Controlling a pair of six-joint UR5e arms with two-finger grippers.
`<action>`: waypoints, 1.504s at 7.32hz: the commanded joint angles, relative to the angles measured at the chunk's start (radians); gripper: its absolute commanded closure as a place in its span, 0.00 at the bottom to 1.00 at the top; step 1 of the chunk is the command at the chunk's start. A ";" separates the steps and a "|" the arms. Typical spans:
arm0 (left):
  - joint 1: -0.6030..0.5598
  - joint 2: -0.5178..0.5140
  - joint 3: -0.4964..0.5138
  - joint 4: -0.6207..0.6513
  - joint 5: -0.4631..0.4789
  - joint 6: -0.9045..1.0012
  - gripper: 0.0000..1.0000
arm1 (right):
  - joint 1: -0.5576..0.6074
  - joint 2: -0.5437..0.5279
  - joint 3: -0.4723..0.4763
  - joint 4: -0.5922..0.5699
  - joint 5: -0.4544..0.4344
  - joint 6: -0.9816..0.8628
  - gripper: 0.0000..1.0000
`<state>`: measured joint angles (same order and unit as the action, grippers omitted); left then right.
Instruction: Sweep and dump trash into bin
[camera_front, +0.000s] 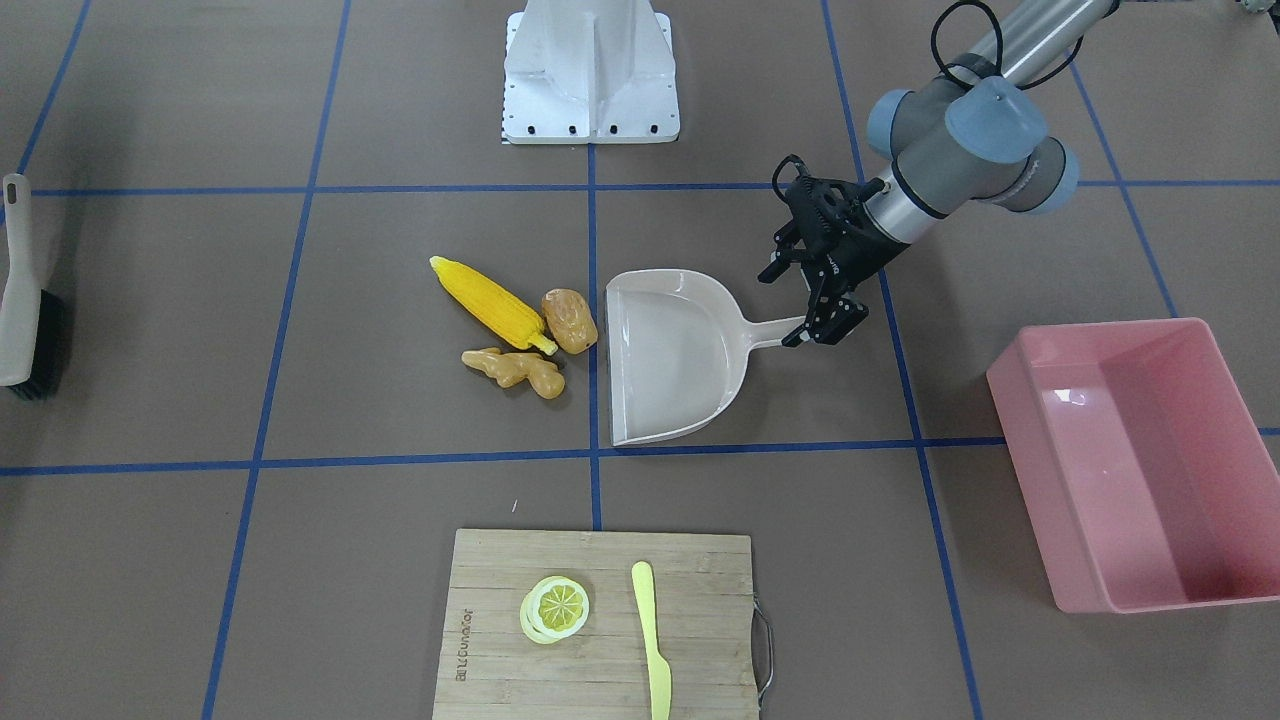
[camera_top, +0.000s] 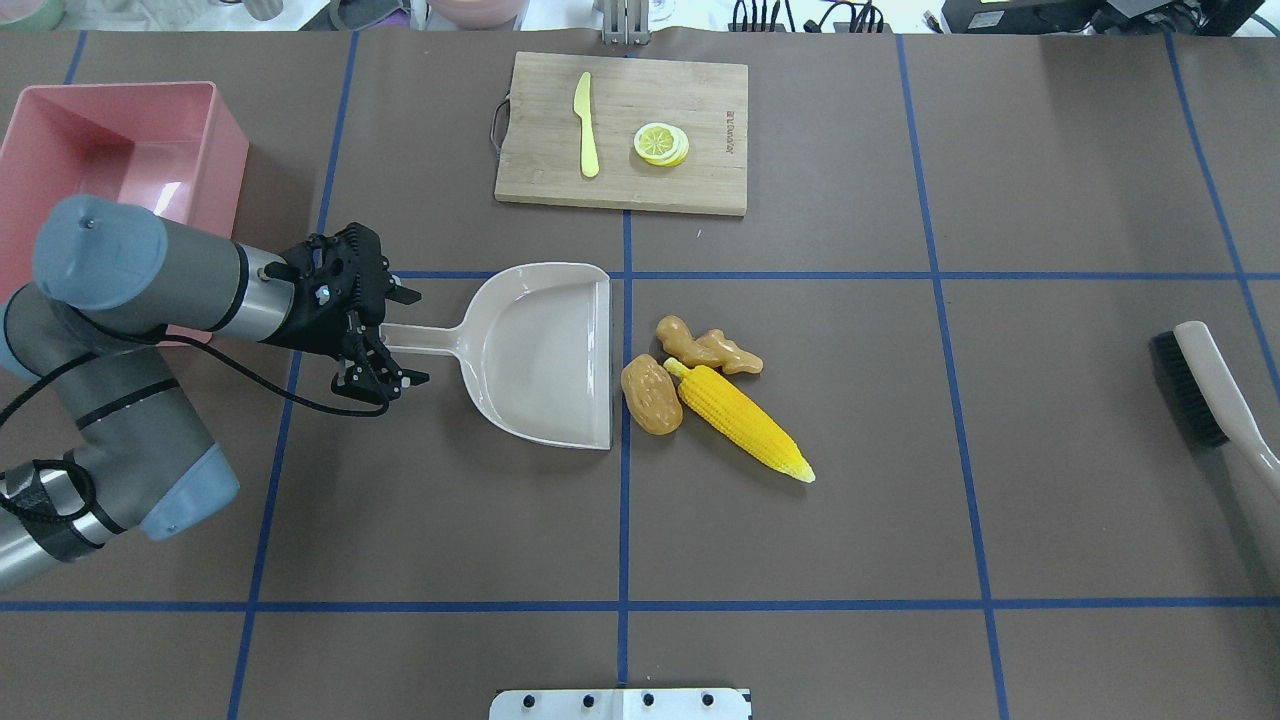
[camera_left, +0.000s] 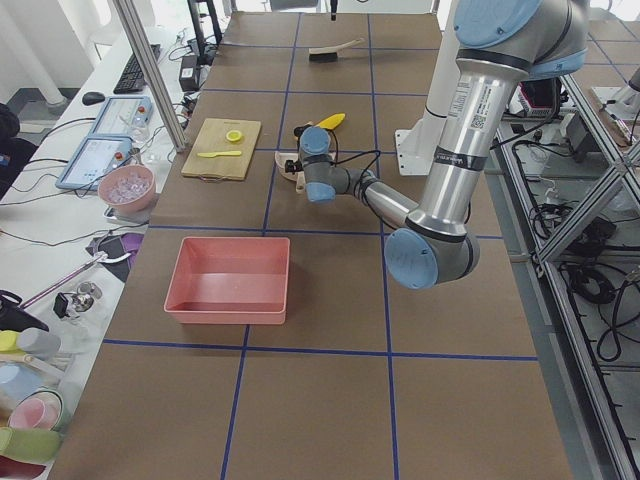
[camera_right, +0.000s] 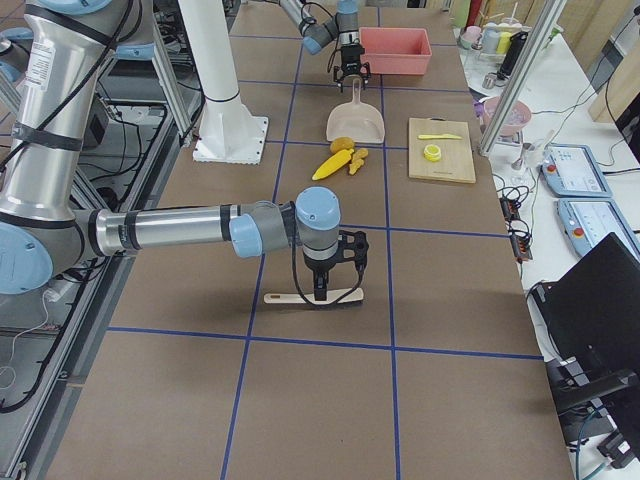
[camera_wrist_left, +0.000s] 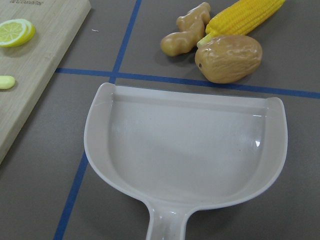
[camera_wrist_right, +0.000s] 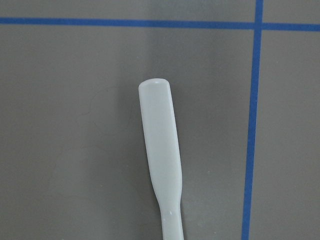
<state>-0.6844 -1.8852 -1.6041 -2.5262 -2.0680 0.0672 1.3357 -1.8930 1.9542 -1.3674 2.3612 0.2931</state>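
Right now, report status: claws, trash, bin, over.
Left claw open astride dustpan handle. Right claw at brush, open. Trash unswept; bin empty.

yellow corn cob (camera_front: 492, 301), brown potato (camera_front: 570, 320), tan ginger root (camera_front: 513, 371), pink bin (camera_front: 1135, 460), beige dustpan (camera_front: 672, 355)

The left arm (camera_top: 120, 420) comes in from the overhead view's left with its elbow folded back, and its wrist (camera_top: 200, 290) slants steeply down. The left gripper (camera_top: 405, 338) points down at a tilt, jaws spread wide. The right arm (camera_right: 170, 228) stretches out level, and the right gripper (camera_right: 322, 288) points straight down; its jaws are open
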 joint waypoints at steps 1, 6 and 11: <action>0.005 -0.017 0.046 -0.043 0.005 -0.020 0.03 | -0.090 -0.084 -0.023 0.221 -0.072 0.183 0.00; 0.006 -0.041 0.093 -0.045 0.005 -0.075 0.03 | -0.285 -0.133 -0.257 0.715 -0.135 0.436 0.00; 0.014 -0.068 0.133 -0.057 0.000 -0.090 0.04 | -0.384 -0.163 -0.241 0.734 -0.161 0.475 0.15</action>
<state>-0.6728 -1.9505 -1.4753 -2.5778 -2.0659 -0.0227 0.9762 -2.0501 1.7079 -0.6347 2.2073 0.7637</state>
